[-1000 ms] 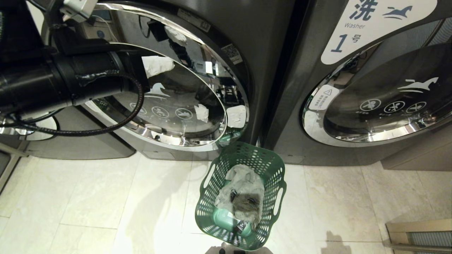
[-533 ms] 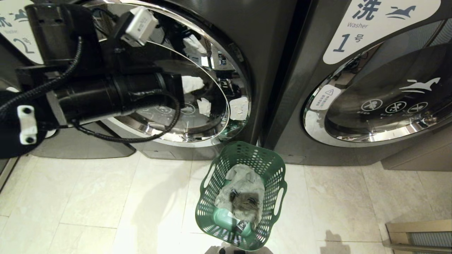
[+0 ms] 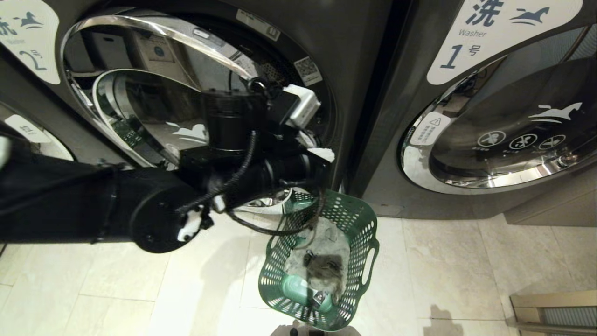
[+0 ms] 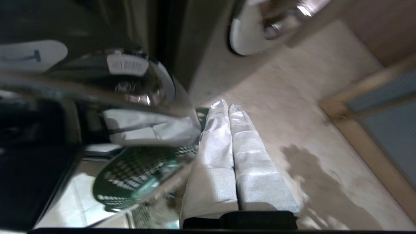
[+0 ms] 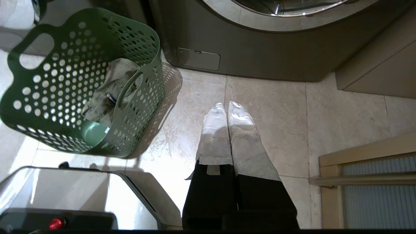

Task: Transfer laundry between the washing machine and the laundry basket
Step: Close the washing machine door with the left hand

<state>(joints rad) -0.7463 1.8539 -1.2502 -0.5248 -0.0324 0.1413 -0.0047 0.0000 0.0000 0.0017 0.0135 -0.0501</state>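
Observation:
The washing machine [image 3: 345, 56], dark grey and labelled 2, fills the upper left of the head view; its round chrome-rimmed glass door [image 3: 154, 112] looks ajar. My left arm reaches across the door front, and the left gripper [image 3: 322, 154] is shut and empty at the door's right edge, just above the basket's far rim. In the left wrist view its white-wrapped fingers [image 4: 224, 136] lie pressed together beside the chrome door edge [image 4: 152, 107]. The green laundry basket [image 3: 361, 261] stands on the floor, holding the grey-beige and darker laundry [image 3: 324, 268]. My right gripper [image 5: 226, 105] hangs shut over the tiles, right of the basket [image 5: 65, 81].
A like machine labelled Washer 1 [image 3: 489, 116] stands to the right with its door closed. A wooden-framed panel [image 3: 550, 308] sits at the lower right. Pale floor tiles [image 3: 116, 280] spread left of the basket. My own base [image 5: 65, 195] shows below it.
My left arm has swung from the upper left across the door to its right edge and come lower, over the basket's far rim. Basket and laundry have not moved.

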